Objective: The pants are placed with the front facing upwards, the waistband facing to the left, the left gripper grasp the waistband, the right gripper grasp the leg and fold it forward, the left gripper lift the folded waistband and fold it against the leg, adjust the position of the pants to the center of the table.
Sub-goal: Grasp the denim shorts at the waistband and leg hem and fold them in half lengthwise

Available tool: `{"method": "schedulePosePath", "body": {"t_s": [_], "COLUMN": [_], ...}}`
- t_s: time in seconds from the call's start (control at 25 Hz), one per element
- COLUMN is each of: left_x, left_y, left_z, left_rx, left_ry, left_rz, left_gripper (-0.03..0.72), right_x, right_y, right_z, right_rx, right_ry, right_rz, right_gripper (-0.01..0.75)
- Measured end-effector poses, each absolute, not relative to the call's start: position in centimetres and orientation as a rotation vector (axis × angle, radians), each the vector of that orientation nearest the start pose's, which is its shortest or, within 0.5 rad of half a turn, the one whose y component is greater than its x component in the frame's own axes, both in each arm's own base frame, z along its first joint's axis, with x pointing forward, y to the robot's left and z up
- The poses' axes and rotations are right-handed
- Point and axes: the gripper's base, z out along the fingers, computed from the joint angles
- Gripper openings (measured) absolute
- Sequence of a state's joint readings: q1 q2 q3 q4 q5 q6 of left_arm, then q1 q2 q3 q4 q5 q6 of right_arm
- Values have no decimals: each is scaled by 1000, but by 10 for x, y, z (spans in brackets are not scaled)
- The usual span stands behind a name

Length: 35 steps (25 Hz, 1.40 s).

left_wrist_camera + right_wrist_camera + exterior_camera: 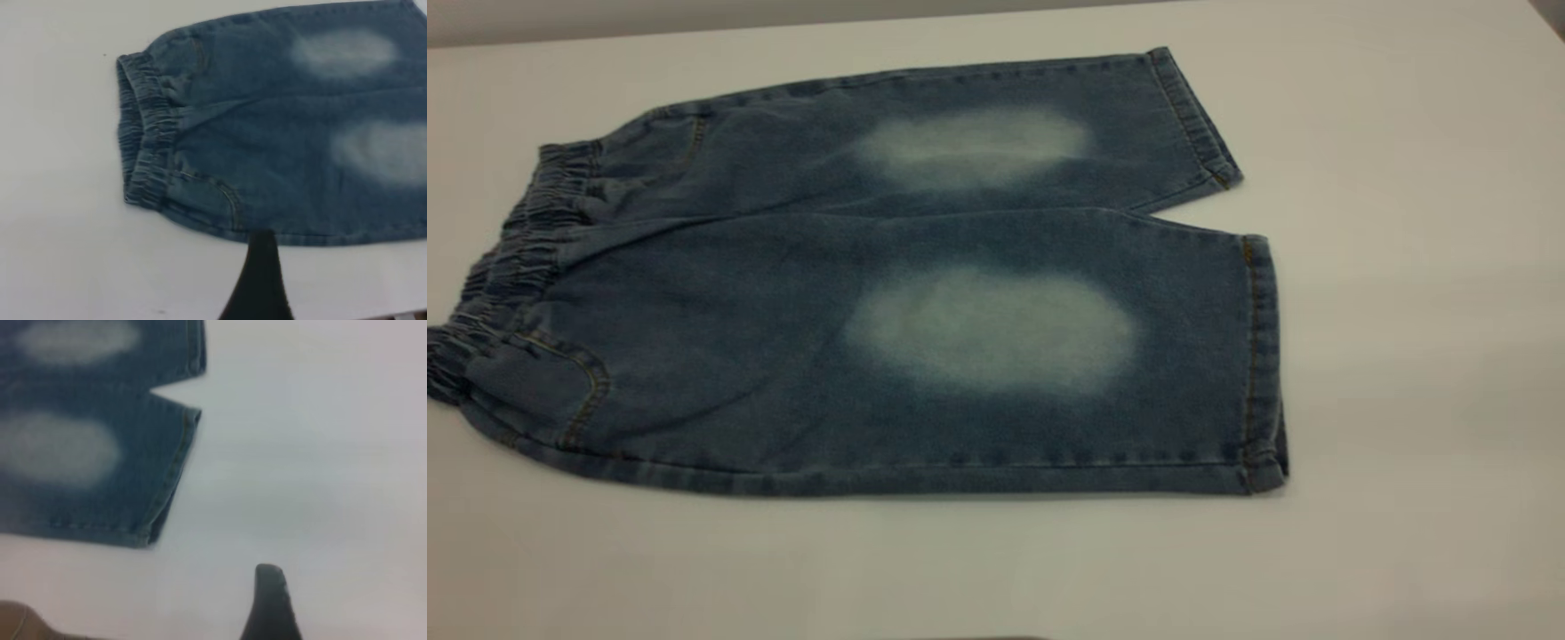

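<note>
pants (pixel 889 293) flat on table (pixel 1405 356) (waistband (pixel 507 267) left) | both end effectors: finger spread cannot be told

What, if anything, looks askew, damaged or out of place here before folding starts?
Nothing stands out. The pants lie flat and unfolded on the table, waistband at the exterior view's left, both legs side by side. No gripper touches them.
</note>
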<state>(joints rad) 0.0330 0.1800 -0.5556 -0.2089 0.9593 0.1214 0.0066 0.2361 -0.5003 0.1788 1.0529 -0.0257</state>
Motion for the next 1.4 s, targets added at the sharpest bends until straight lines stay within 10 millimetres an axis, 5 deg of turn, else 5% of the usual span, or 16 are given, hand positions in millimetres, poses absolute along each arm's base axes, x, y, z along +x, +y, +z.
{"method": "schedulePosePath", "body": {"t_s": [0.4, 0.72, 1.04, 1.4], "left_x": [145, 231, 266, 292], "left_y": [-7, 1, 25, 45], "left_z": [298, 242, 176, 129], "left_rx": [-81, -241, -441, -605], "left_ry": [2375, 2541, 2696, 2770], "left_rz": [-175, -150, -111, -102], "left_gripper": [550, 550, 550, 550], "right_x": [119, 182, 213, 222], "right_y": [33, 43, 51, 53], "right_z": [260, 216, 184, 179], "right_rx": [-51, 41, 92, 99], "right_ry": [2477, 2597, 2594, 2542], "right_rz": [493, 688, 846, 867], "right_gripper": [446, 446, 446, 446]}}
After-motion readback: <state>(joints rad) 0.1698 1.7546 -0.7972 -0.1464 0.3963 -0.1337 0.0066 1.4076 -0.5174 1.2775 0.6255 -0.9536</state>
